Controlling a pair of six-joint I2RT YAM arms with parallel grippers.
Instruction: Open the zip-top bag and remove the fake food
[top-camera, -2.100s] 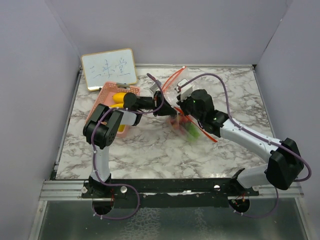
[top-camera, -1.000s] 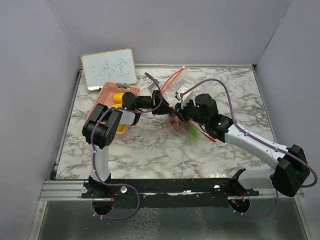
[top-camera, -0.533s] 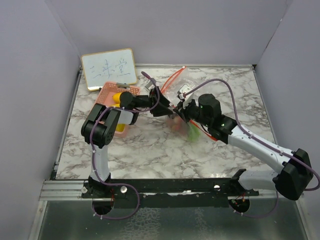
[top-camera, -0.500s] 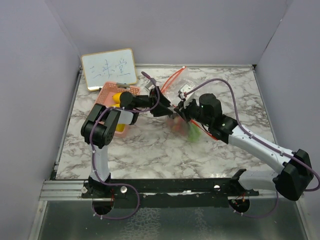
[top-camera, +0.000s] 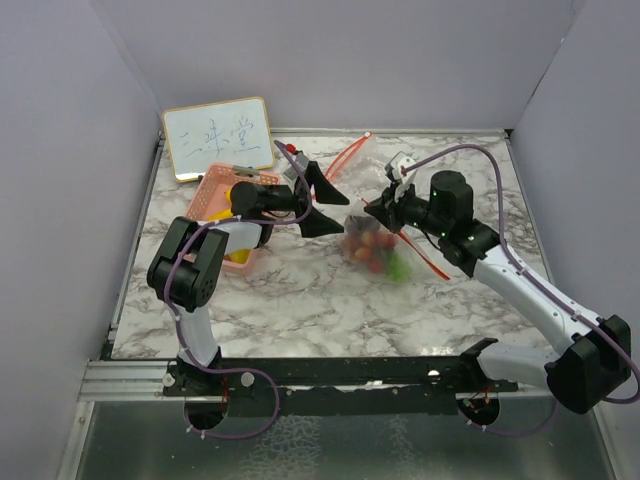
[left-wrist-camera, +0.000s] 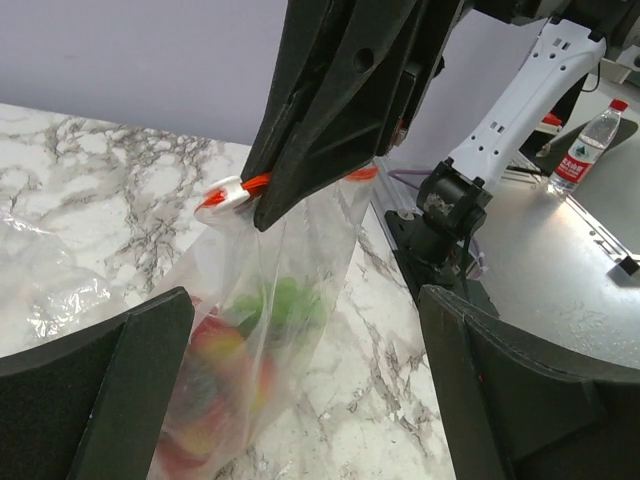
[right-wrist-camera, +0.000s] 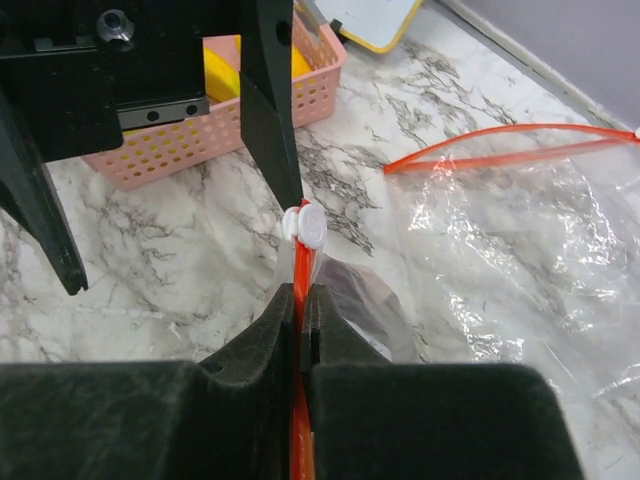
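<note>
The zip-top bag (top-camera: 378, 245) hangs by its orange zipper strip (right-wrist-camera: 300, 275), and my right gripper (right-wrist-camera: 300, 300) is shut on that strip just behind the white slider (right-wrist-camera: 305, 225). The fake food (top-camera: 372, 252), red, yellow and green pieces, lies in the bag's bottom on the marble and also shows through the plastic in the left wrist view (left-wrist-camera: 240, 350). My left gripper (top-camera: 335, 197) stands open to the bag's left with its fingers (left-wrist-camera: 530, 390) apart and nothing between them. It faces the bag (left-wrist-camera: 300, 290) without touching it.
A pink basket (top-camera: 215, 195) holding a yellow piece (top-camera: 239, 192) stands behind the left gripper. A second clear bag (right-wrist-camera: 520, 220) with an orange strip lies flat at the back. A small whiteboard (top-camera: 218, 137) leans at the back left corner.
My left gripper has opened, let go of the bag and risen a little. My right gripper has risen and moved right with the zipper strip, so the bag now hangs from it.
</note>
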